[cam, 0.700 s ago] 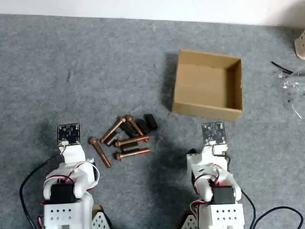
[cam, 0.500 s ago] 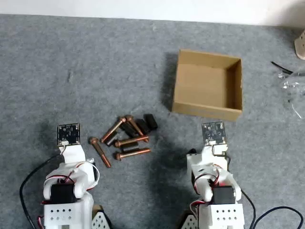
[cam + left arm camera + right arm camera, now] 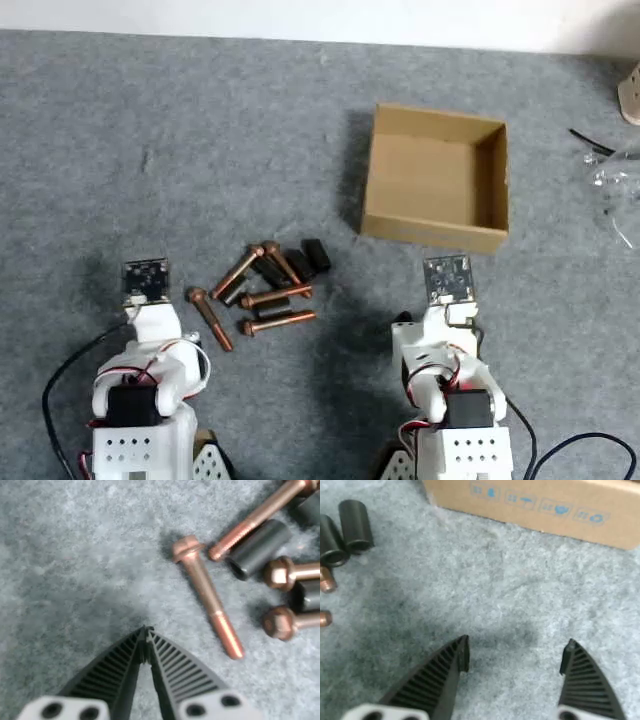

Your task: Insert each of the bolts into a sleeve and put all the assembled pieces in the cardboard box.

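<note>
Bolts (image 3: 275, 295) and sleeves (image 3: 316, 254) loose on worktop (image 3: 150, 150), none joined. Nothing yet in cardboard box (image 3: 430, 235). Left jaws shut empty, right jaws spread.

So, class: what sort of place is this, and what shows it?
Probably a robotics test bench: a left arm and right arm side by side on a grey carpeted table, with loose copper bolts, black sleeves and an empty cardboard box laid out.

- The hand (image 3: 516, 647) hovers, spread wide, above the grey table (image 3: 495, 585).
- The cardboard box (image 3: 530, 502) stands beyond it.
- Two black sleeves (image 3: 356, 524) and bolt tips (image 3: 326, 585) lie at the frame's edge.
</note>
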Available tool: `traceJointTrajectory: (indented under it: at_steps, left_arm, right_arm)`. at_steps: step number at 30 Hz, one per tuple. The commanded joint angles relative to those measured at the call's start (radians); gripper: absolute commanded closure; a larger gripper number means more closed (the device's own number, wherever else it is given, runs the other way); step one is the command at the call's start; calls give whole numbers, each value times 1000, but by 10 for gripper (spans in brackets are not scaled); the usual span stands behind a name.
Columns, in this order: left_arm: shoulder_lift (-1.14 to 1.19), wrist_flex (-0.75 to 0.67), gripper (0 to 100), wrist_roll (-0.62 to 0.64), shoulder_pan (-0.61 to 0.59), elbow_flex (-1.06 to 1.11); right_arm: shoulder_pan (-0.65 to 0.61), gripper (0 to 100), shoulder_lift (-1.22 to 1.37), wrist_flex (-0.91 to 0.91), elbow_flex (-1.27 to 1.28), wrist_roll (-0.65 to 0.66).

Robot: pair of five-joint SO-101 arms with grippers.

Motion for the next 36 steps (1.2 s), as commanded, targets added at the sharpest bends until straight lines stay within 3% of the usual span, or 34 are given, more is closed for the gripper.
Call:
traceJointTrajectory:
  at_steps: [1, 6, 11, 15, 21, 30, 36]
  left_arm:
    - [-7, -8, 992, -8, 48, -2]
    - [-19, -189, 993, -40, -24, 1]
    - [-21, -425, 993, -278, -79, -64]
    - [-19, -448, 993, -394, -90, -208]
    - [38, -448, 993, -353, -24, -387]
    - [634, -560, 992, -348, 119, -587]
    - [1130, -563, 990, -330, 148, -826]
  right_arm:
    - [-50, 724, -12, 2, 154, -6]
    - [-71, 724, -13, -124, 154, -8]
    - [-50, 724, -13, -139, 154, -5]
    - [-47, 724, -13, -105, 154, -3]
    - [-44, 724, -13, -18, 154, -2]
    - [202, 724, -13, -107, 120, -2]
    - [232, 724, -13, -113, 119, -2]
